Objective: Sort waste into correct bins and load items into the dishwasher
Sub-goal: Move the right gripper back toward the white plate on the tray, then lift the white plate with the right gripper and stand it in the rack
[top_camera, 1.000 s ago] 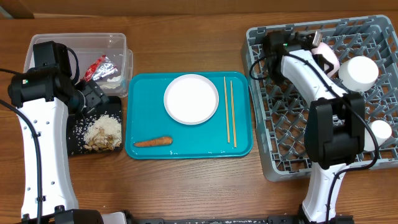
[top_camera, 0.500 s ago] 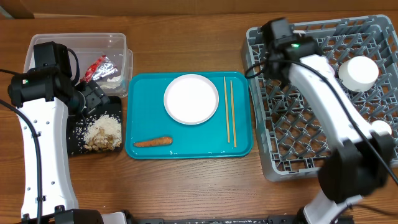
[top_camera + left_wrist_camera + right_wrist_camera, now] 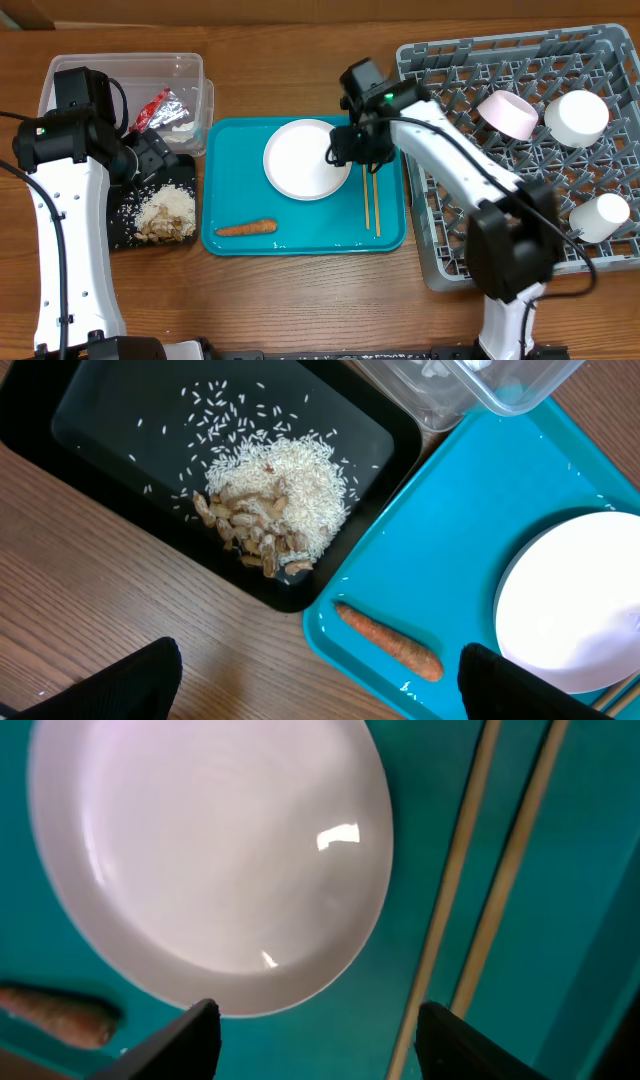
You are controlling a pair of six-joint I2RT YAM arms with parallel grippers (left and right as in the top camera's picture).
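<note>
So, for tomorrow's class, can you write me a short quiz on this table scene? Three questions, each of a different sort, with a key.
1. How many dishes stand in the grey rack?
2. True or false: the carrot lies on the teal tray.
3. What holds the rice and nut shells? A) the teal tray B) the black tray C) the grey rack

Key: 1 three; 2 true; 3 B.
</note>
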